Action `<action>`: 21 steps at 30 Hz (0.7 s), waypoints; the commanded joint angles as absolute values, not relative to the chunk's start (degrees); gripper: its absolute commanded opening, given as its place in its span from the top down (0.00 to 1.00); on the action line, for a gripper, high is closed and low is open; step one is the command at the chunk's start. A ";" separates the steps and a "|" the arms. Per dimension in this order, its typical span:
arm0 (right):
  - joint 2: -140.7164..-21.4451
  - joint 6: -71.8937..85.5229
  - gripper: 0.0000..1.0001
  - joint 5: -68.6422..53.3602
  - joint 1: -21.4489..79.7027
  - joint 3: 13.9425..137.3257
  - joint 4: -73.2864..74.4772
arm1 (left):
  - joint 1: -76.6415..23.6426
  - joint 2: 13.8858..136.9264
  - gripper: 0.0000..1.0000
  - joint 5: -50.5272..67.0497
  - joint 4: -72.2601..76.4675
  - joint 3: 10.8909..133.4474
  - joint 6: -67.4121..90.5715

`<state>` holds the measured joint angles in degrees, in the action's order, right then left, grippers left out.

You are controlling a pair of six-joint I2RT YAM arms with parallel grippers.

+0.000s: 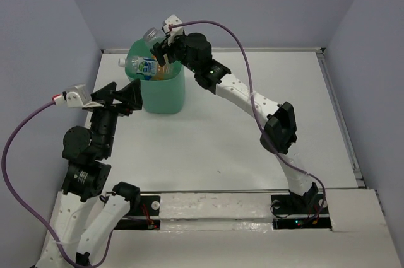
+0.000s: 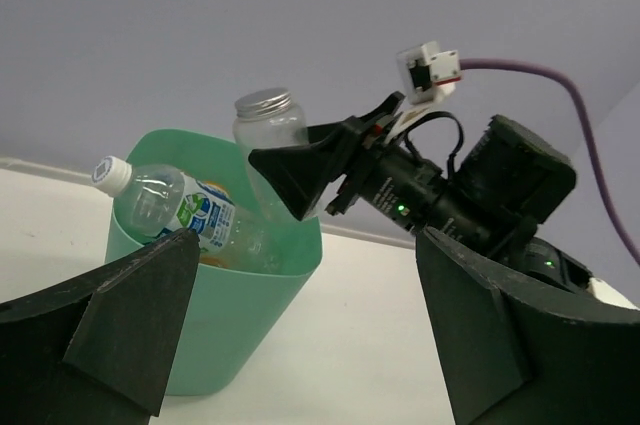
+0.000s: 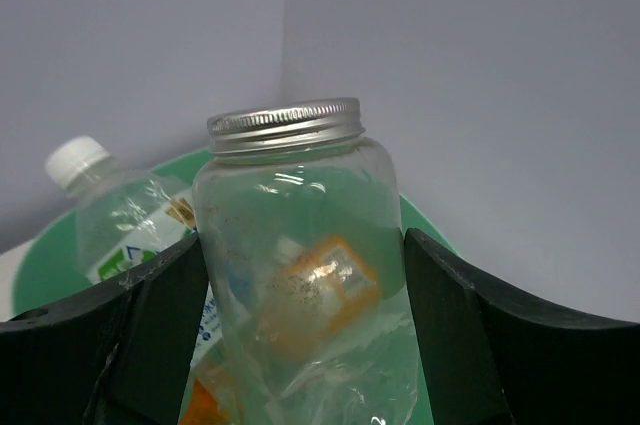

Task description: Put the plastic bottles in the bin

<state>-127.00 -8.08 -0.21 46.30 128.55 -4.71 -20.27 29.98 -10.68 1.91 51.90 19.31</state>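
The right hand (image 3: 305, 245) is clamped on a clear bottle (image 3: 290, 205) with a silver screw cap. Its two dark fingers press the bottle's sides below the shoulder, one on each side, and the capped neck stands up past the fingertips, roughly upright in the right wrist view. Hand and bottle hang over the far part of the bin (image 1: 165, 94), whose mint-green rim curves directly below and behind the fingers. The bottle's lower end is cut off in the wrist view, so whether it touches anything inside cannot be told. Just to one side of the held bottle, a labelled bottle (image 1: 142, 64) with a white cap lies tilted in the bin, its neck poking out over the rim away from the right hand. Deeper down, beneath the right hand's fingers, an orange bottle (image 3: 205, 400) shows only in part. The left hand (image 1: 132, 98) is released, its jaws spread wide with nothing between them. It is raised off the table (image 1: 221, 135) and points at the bin, which stands straight ahead of its fingertips and close by, though apart from them. From the left wrist, the right hand and its bottle appear ahead and above, over the bin's opening.
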 commanded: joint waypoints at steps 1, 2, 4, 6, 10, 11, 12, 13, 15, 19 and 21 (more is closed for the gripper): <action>-129.46 -13.80 0.59 1.32 45.97 131.84 -8.79 | -20.39 28.74 0.01 -11.51 5.97 50.98 17.75; -129.20 -14.15 0.52 1.14 45.97 131.23 -9.22 | -20.22 28.74 0.01 -11.51 5.98 50.89 17.67; -128.24 -14.50 0.38 0.97 45.97 130.08 -9.93 | -20.30 28.92 0.01 -11.34 5.98 50.89 17.67; -127.27 -15.47 0.27 1.05 45.97 128.41 -10.28 | -20.21 29.09 0.01 -11.25 6.06 50.80 17.75; -123.41 -15.12 0.16 0.53 45.97 124.64 -10.46 | -20.13 29.00 0.01 -11.60 6.06 50.71 17.75; -122.62 -14.68 0.12 -1.30 45.97 123.85 -10.46 | -20.13 29.09 0.01 -11.95 6.06 50.80 17.84; -120.78 -14.42 0.11 -1.75 45.97 122.27 -10.46 | -20.13 29.27 0.01 -12.04 5.98 50.89 17.84; -119.89 -13.89 0.10 -2.11 45.97 121.47 -10.46 | -20.04 29.44 0.01 -12.22 5.89 50.98 17.84; -117.26 -12.66 0.05 -3.16 45.97 120.07 -10.11 | -20.04 29.71 0.01 -12.39 5.63 51.24 18.02; -111.90 -9.85 0.00 -6.15 45.97 116.29 -9.23 | -20.13 29.80 0.01 -12.48 5.10 51.77 18.54; -108.65 -7.22 0.00 -6.94 45.97 111.20 -9.32 | -20.13 29.45 0.01 -12.48 4.75 52.12 18.89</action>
